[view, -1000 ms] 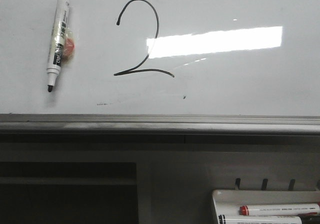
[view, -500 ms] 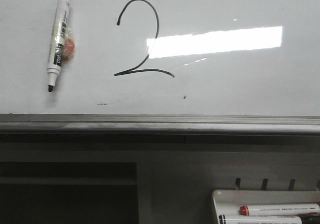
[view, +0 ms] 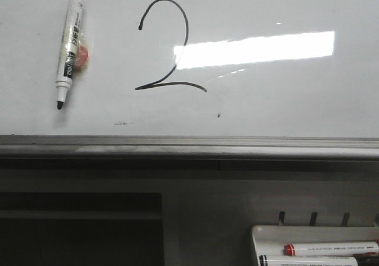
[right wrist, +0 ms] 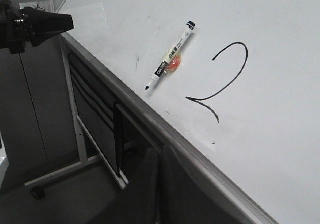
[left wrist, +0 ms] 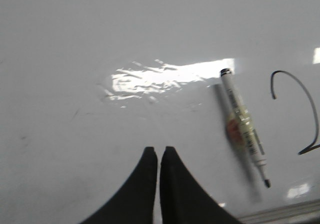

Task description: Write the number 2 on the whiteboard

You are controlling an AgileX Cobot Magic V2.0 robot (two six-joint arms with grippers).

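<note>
The number 2 is drawn on the slippery whiteboard. Grab the light marker mid-barrel (both grippers are pinched together, empty).

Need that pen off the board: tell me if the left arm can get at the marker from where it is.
Probably yes. The left gripper sits shut and empty facing the whiteboard; nothing lies between it and the marker, but it must open first.
</note>
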